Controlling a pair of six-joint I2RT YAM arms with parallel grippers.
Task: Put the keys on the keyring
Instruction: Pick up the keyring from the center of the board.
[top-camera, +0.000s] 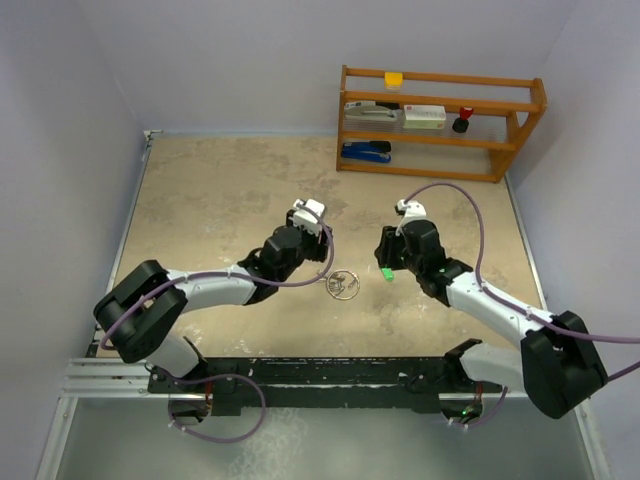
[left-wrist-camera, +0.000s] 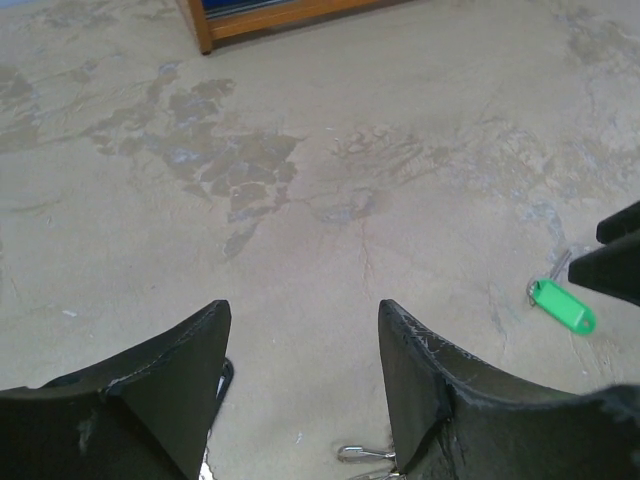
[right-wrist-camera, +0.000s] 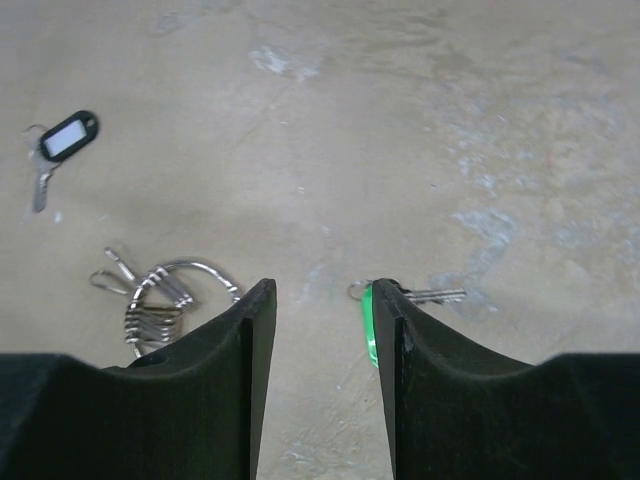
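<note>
green-headed key (right-wrist-camera: 368, 330) half hidden behind one finger of the right hand (right-wrist-camera: 322, 300), keyring (right-wrist-camera: 152, 290) partly behind the other, silver key (left-wrist-camera: 362, 454) cut by the bottom edge, shelf (left-wrist-camera: 270, 15) cropped at top

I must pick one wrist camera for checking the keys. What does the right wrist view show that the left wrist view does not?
Only the right wrist view: the keyring, clearly, with keys bunched at it, and a black-tagged key lying apart. Only the left wrist view: a corner of the wooden shelf, and the right gripper at the right edge. Both: the green-tagged key on the table, half hidden behind a finger in the right wrist view, fully visible in the left.
</note>
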